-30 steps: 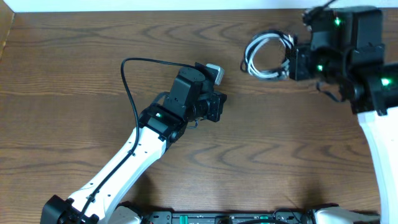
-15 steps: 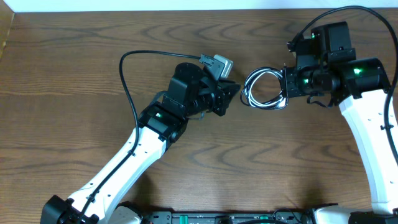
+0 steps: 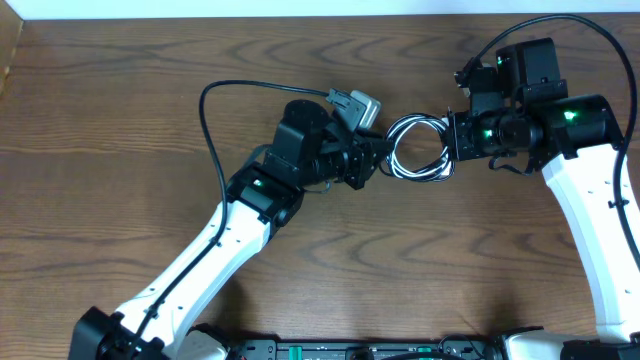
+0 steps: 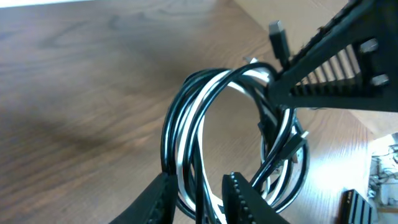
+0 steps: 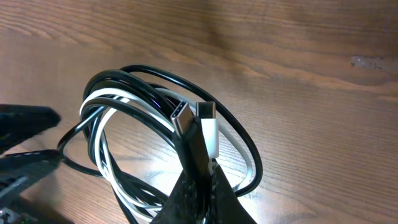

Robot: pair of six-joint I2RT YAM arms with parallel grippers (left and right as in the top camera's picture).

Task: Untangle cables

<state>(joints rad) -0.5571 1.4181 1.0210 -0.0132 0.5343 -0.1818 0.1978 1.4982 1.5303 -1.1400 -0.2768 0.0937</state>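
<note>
The cables (image 3: pixel 418 148) form a small black and white coil held up over the middle of the table. My right gripper (image 3: pixel 452 140) is shut on the coil's right side. In the right wrist view its fingers (image 5: pixel 202 190) pinch the strands just below a black plug (image 5: pixel 185 116) and a white plug (image 5: pixel 209 127). My left gripper (image 3: pixel 378 156) meets the coil's left side. In the left wrist view its jaws (image 4: pixel 199 204) stand apart, open, with black and white strands (image 4: pixel 186 124) of the coil passing between them.
The left arm's own thick black cable (image 3: pixel 207 125) loops out over the table to the left of the arm. The table's far edge (image 3: pixel 300 20) runs along the top. Bare wooden tabletop (image 3: pixel 100 150) lies all around.
The right gripper carried the coil left and back toward the middle. The left gripper swung right to meet it, and its jaws spread around the coil's strands.
</note>
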